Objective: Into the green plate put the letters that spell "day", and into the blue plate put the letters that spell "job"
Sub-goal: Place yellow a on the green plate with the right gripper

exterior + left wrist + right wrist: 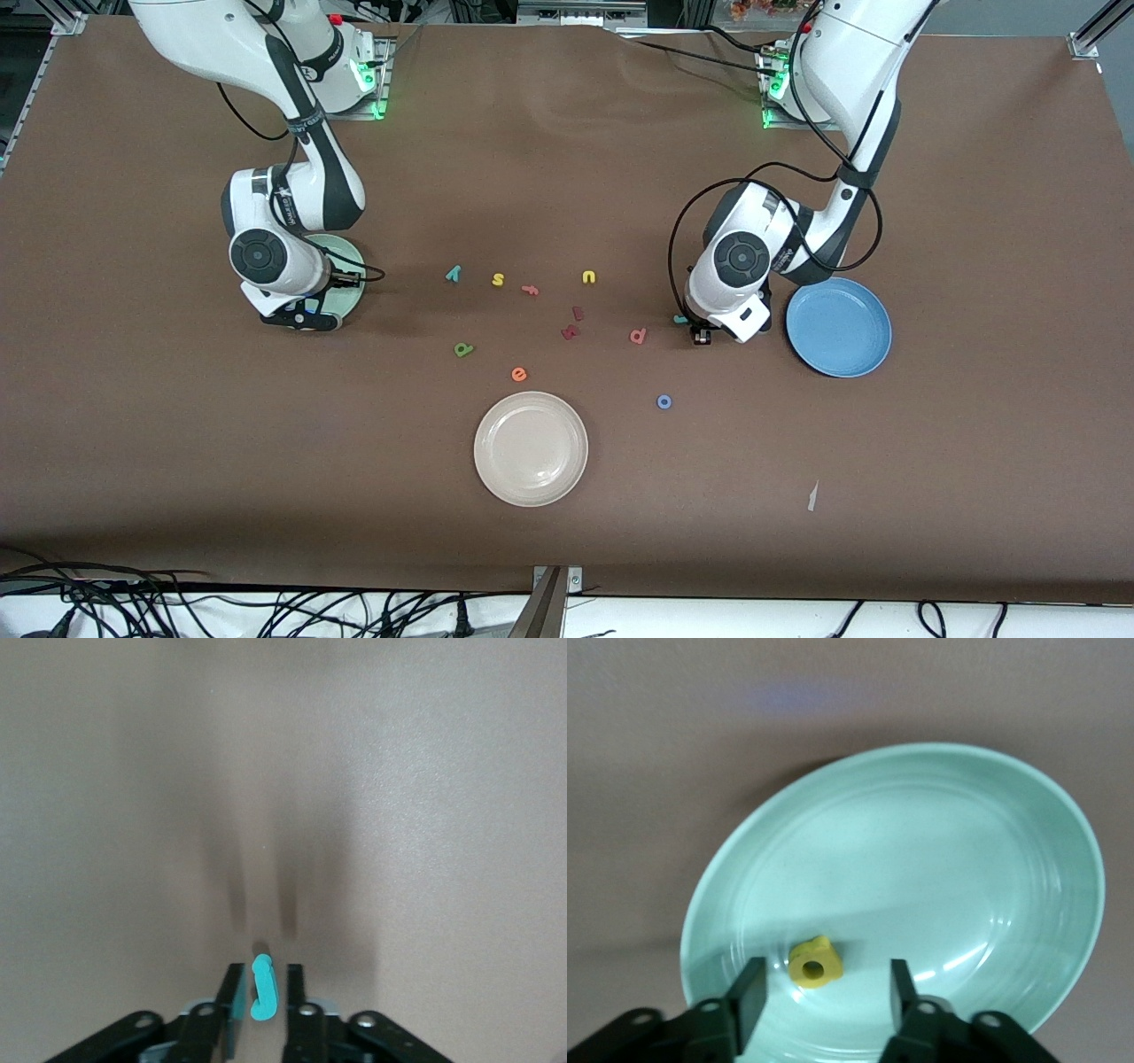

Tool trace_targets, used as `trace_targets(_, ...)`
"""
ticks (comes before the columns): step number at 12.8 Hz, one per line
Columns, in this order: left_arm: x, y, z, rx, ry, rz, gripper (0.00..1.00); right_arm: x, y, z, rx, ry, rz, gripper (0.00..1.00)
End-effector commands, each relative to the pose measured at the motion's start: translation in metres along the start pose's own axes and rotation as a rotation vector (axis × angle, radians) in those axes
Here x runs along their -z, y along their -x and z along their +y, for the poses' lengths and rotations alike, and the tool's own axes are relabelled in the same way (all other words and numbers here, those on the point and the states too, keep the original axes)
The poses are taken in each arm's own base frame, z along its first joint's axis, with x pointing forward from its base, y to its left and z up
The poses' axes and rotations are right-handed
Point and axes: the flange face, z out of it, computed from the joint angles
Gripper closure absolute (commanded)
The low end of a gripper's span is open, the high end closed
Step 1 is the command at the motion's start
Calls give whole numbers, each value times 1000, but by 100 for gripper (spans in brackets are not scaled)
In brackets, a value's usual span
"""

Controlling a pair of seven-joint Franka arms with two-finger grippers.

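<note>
My right gripper (303,317) (825,973) hangs open low over the green plate (351,258) (966,859). A yellow round-bowled letter (815,962) lies loose in the plate between its fingers. My left gripper (702,337) (264,973) is down at the table beside the blue plate (839,326). Its jaws stand narrowly open around the teal "j" (679,319) (264,992), with a small gap on each side. On the table lie the teal "y" (453,274), the dark green letter (463,349), the coral "p" (638,336) and the blue "o" (664,401).
A cream-white plate (531,447) sits nearer the front camera than the letters. A yellow "s" (498,280), a salmon "f" (531,289), a yellow "u" (589,277), two dark red letters (570,332) and an orange "e" (519,374) lie mid-table.
</note>
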Motion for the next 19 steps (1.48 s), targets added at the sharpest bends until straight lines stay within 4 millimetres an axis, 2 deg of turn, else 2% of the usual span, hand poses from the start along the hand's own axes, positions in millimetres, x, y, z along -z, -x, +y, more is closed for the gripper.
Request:
trace_targets(1,13,4,-8,45,15,7,3,42,-4,-12,21,-37,40,0)
trace_targets(2,13,8,-9,56,33,-4,1,62,-9,-34,47,-50,70,0)
trace_targets(4,6,7,-12,94,56,-20,1,84,-21,-70,54,-98,157,0)
trace_targets(6,5,6,-19,115,73,-31,1,111,-25,-104,95,-141,224,0)
trace_targets(8,0,2,-32,127,103,-46,1,125,-47,-147,91,-178,259,0)
trace_targets(10,-3,2,-40,145,119,-53,3,121,-54,-170,-84,-219,246,0)
trace_targets(13,-7,1,-40,162,115,-52,6,104,-66,-182,-306,-242,210,1)
trace_targets(14,-9,2,-39,167,118,-55,7,101,-64,-202,-356,-251,204,0)
trace_targets(15,-11,2,-39,168,123,-59,7,100,-71,-207,-431,-267,198,0)
trace_targets(16,-19,2,-40,167,117,-56,8,95,-70,-215,-484,-266,190,0)
trace_targets(19,-26,5,-41,163,118,-58,10,77,-73,-216,-568,-258,165,1)
